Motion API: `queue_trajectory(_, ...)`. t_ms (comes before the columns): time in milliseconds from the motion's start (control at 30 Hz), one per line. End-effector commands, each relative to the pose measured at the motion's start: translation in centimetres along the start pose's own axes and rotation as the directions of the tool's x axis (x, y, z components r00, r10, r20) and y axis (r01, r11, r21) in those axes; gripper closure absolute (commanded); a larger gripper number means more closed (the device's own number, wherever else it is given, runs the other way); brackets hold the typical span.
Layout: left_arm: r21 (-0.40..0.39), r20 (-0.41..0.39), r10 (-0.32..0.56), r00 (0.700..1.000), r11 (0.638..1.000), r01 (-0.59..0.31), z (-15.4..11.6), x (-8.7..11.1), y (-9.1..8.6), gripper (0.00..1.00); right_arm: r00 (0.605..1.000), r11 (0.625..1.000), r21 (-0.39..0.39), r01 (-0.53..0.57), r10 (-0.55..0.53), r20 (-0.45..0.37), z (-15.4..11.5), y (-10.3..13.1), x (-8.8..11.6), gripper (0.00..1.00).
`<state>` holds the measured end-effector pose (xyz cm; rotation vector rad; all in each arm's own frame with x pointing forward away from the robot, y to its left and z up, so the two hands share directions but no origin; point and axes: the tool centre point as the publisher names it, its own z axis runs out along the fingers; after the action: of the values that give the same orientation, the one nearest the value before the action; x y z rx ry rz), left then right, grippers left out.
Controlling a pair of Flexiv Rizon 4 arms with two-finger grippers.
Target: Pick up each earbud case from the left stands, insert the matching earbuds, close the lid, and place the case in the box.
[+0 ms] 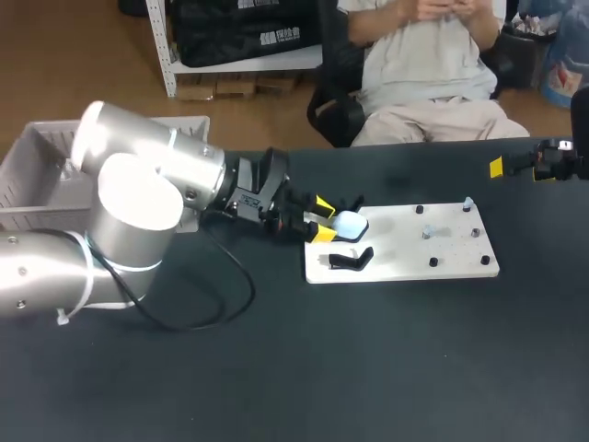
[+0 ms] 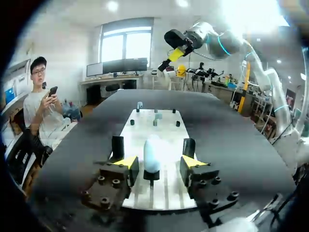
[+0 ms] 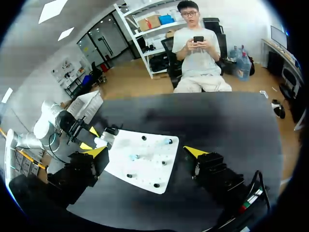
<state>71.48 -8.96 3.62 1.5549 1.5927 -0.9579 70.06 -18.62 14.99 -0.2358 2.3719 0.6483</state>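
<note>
left arm: comes in from the left of the head view, forearm low over the table, wrist level and aimed at the left end of the white board
left claw: fingers half open; one yellow tip on either side of the earbud case, a gap showing on both sides in my left wrist view; holding nothing
earbud case: one, pale, lid shut; upright on a dark stand at the board's left end; centre-low in the left wrist view, between my fingers and touching neither
right arm: upper right corner of the head view, raised, well apart from the board
right claw: fingers wide, nothing between them; in the right wrist view the board lies ahead of it
black hooked piece: one, on the board just below the case in the head view; cannot tell what it is
dark pegs: four on the board's right half
small pale bits: two among the pegs; too small to tell what they are
box: one grey crate, upper left of the head view, behind my left arm
</note>
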Motion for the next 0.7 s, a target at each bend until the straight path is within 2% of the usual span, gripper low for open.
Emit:
queue_trajectory(33, -0.003, -0.004, 0.011, 1.0, 1.0, -0.011, 0.9, 0.5, 0.4, 0.48, 1.0, 1.0, 0.001, 0.001, -0.001, 0.0, 0.0, 0.0, 0.0, 0.0)
queue_trajectory(700, -0.016, -0.003, 0.014, 1.0, 1.0, -0.014, 2.6, 0.6, 1.0, 0.56, 1.0, 1.0, 0.001, 0.001, -0.001, 0.0, 0.0, 0.0, 0.0, 0.0)
